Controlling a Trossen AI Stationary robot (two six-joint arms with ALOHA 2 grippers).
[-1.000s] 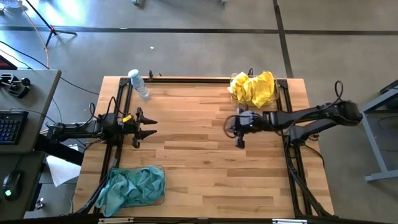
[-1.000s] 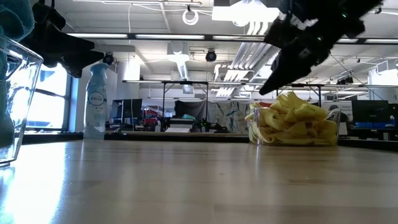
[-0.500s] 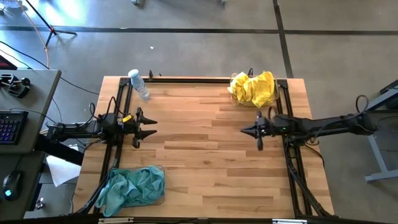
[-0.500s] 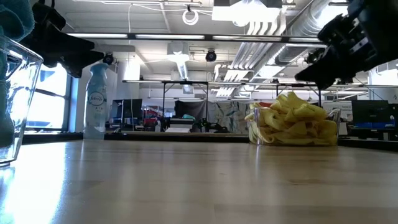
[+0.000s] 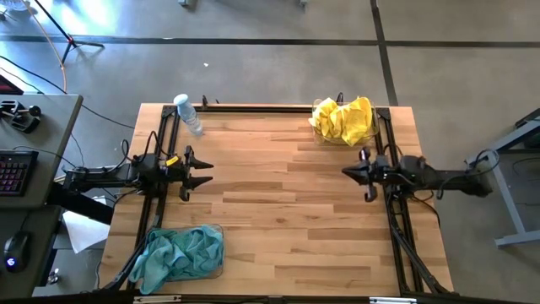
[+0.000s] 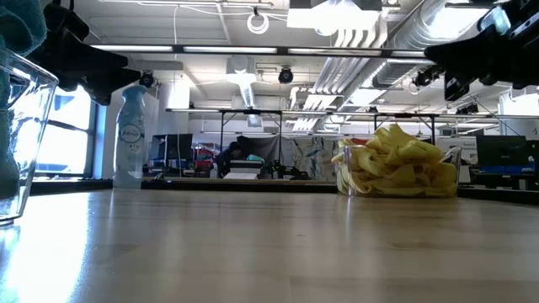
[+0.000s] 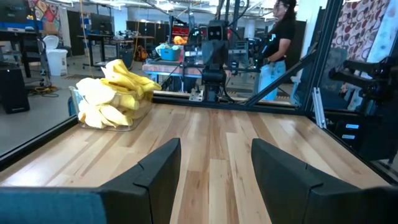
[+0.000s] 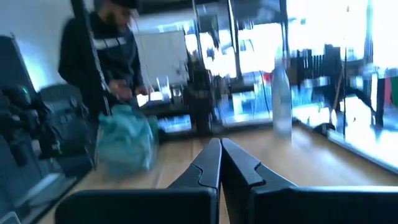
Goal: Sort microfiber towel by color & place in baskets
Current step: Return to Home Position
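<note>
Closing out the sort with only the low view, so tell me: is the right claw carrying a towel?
Observer: No. Its wrist view shows the right claw shut with nothing between the fingers.
Operator: And the teal towels? I only see a tub edge.
Observer: From above, the teal towels are heaped in the tub at the corner nearest your camera, on the left arm's side.
Operator: Left claw?
Observer: The left claw is open and holds nothing.

- A clear basket of yellow towels stands on the table.
- The right arm hangs in front of that basket.
- A spray bottle stands well left of it.
- A second basket holding a teal towel is farther left, nearer the camera.
</note>
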